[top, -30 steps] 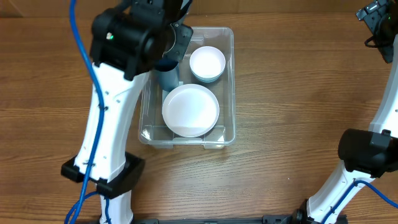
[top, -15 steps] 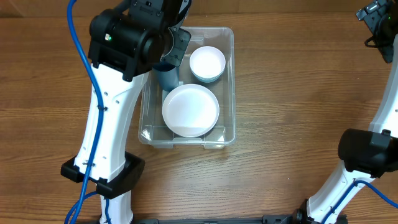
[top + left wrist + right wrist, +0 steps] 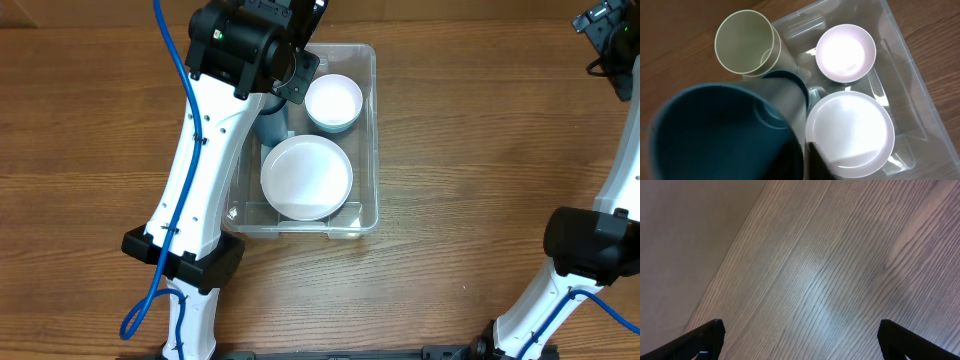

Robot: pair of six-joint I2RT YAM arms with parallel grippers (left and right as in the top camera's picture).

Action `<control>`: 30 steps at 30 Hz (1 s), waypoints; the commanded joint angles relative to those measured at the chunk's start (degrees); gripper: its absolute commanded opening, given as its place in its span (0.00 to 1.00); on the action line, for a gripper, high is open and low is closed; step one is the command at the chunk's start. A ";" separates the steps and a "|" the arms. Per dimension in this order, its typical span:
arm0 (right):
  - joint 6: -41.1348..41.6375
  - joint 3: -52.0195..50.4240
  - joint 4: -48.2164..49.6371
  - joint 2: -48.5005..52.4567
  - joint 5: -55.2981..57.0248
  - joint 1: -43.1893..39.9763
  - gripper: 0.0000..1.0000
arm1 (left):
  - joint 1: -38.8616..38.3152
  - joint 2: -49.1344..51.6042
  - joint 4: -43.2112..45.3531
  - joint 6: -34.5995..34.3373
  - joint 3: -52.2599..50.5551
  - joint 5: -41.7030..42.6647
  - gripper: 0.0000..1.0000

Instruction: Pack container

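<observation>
The clear plastic container stands at the table's middle, and its wall also shows in the left wrist view. Inside are a large white bowl, a small white bowl, a dark teal cup and, in the left wrist view, a pale green cup. My left gripper hangs over the container's far left part, just starting to open on another dark teal cup, which fills the view's lower left. My right gripper is open and empty over bare wood at the far right.
The left arm reaches over the container's left side and hides it from overhead. The right arm's base stands at the table's right. Wooden tabletop surrounds the container.
The left arm has swung right and lower over the container's far left corner. The bowls and the right arm have not moved.
</observation>
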 commanded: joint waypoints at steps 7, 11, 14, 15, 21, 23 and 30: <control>0.46 0.48 0.26 -0.70 0.39 0.22 1.00 | 0.74 0.11 0.22 -0.61 0.17 -0.74 0.61; 0.46 0.48 0.26 -0.70 0.39 0.22 1.00 | 0.92 -0.42 0.04 -0.63 0.20 -0.74 0.65; 0.46 0.48 0.26 -0.70 0.39 0.22 1.00 | 0.92 -2.73 -0.39 -1.53 0.20 -0.76 0.87; 0.46 0.48 0.26 -0.70 0.39 0.22 1.00 | 0.92 -4.17 -0.39 -1.70 0.20 -0.74 0.99; 0.46 0.48 0.26 -0.70 0.39 0.22 1.00 | 0.92 -14.23 -0.55 -5.11 0.20 0.83 1.00; 0.46 0.48 0.26 -0.70 0.39 0.22 1.00 | 0.92 -14.95 -0.55 -5.11 0.20 0.79 1.00; 0.46 0.48 0.26 -0.70 0.39 0.22 1.00 | 0.92 -15.87 -0.55 -4.00 0.17 -0.92 1.00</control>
